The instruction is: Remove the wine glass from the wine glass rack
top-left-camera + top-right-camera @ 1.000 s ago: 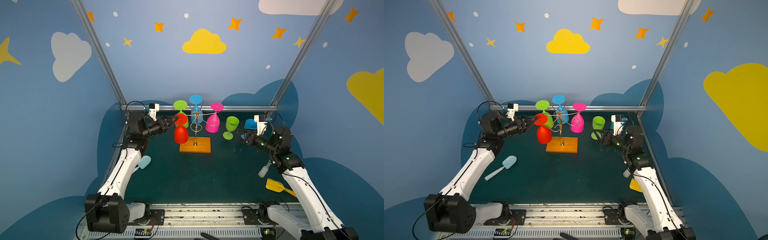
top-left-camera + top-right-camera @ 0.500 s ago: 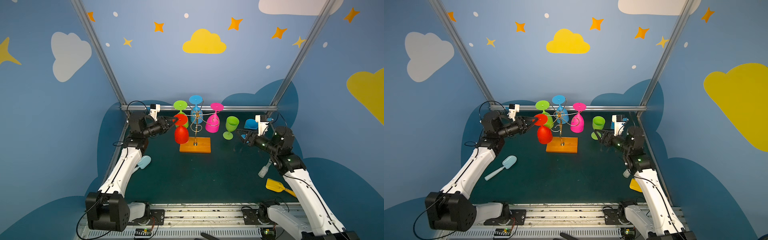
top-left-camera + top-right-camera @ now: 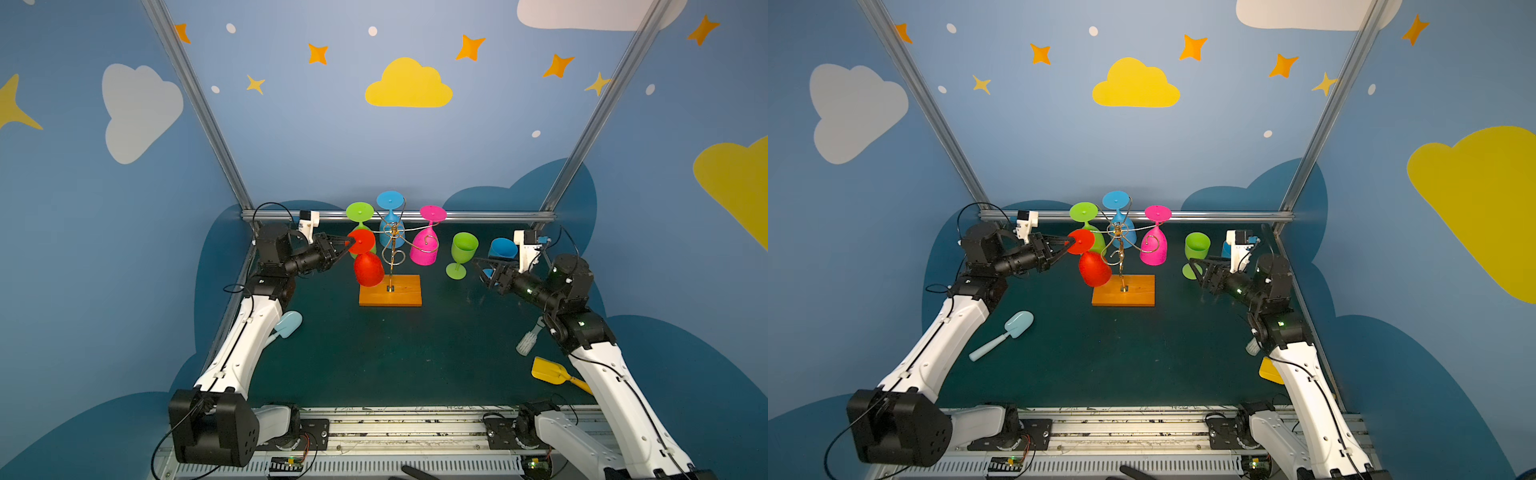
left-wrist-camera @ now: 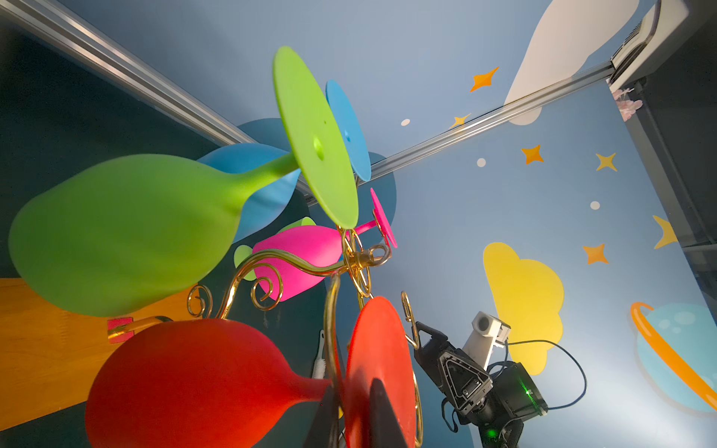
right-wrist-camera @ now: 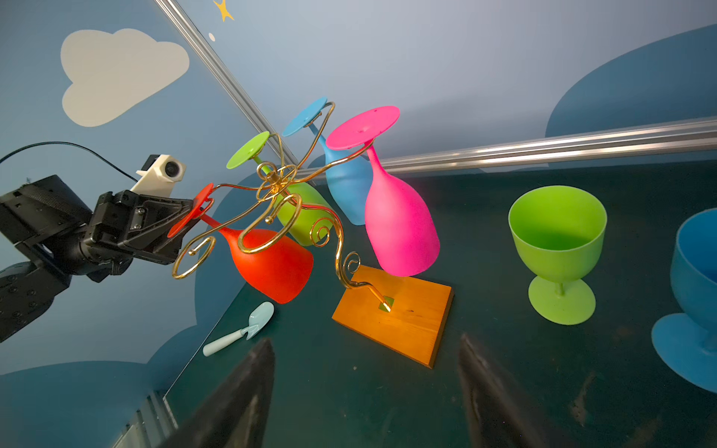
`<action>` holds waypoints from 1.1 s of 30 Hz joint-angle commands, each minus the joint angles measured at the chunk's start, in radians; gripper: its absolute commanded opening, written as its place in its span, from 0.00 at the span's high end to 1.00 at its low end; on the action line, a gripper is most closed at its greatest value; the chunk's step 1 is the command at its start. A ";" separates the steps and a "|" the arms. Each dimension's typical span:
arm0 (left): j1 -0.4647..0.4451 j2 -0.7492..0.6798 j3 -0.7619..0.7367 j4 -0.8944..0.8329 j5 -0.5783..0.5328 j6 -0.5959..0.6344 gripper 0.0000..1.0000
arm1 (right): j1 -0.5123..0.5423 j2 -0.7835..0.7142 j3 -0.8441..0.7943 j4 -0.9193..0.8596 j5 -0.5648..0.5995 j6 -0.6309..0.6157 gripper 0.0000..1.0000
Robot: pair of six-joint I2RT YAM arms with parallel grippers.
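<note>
One slip matters: left end effector pinches the red glass by its foot, right end effector gapes empty. A crooked pull could snag the rack and topple it.

1. Left claw — only two dark, blurred fingers show, cut by the picture's edge, flanking the red wine glass foot.
2. Right claw fingers are blurred and run off the edge.
3. The blue goblet is cropped at the edge.
4. The right arm covers part of the yellow scoop and the white brush — its handle end is hidden.
</note>
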 commanded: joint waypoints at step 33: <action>0.042 -0.060 0.054 -0.054 0.020 0.045 0.63 | 0.005 -0.029 -0.027 -0.013 0.029 -0.011 0.25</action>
